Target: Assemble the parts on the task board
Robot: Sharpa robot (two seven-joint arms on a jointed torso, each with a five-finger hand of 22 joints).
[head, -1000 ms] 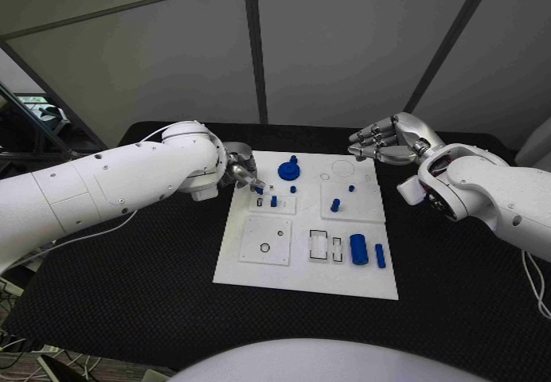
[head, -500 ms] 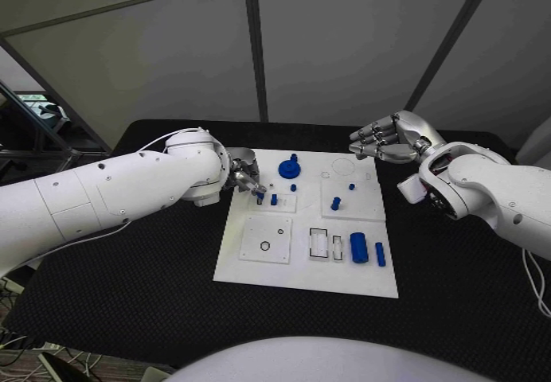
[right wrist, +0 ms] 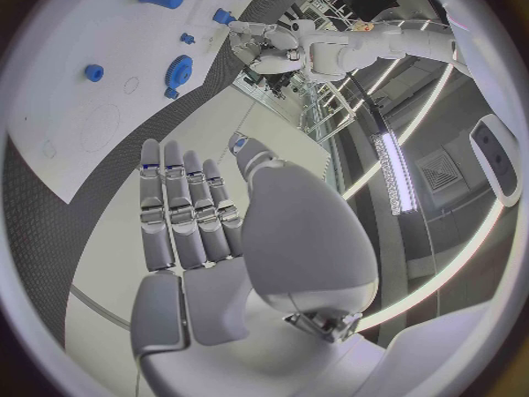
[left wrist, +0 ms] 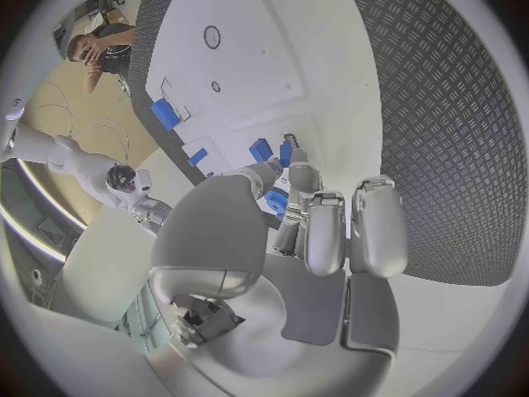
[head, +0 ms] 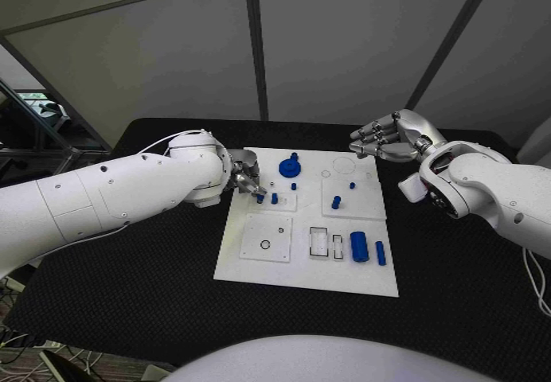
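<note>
Your L hand (head: 244, 178) seems to pinch a small blue peg (head: 259, 198) at the task board (head: 262, 274). R hand (head: 388, 138) hovers off the board's far corner, fingers loosely spread, holding nothing.

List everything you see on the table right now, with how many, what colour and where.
Table: one, black, under everything.
Task board: one, white, mid-table.
Gear-shaped part: one, blue, far end of the board.
Thick cylinder: one, blue, lying at the board's near right.
Thin bar: one, blue, right beside the cylinder.
Small pegs: several, blue, across the board's far half.
Left hand: silver, at the board's far left edge, fingertips by a small peg.
Right hand: silver, empty, beyond the board's far right corner.
</note>
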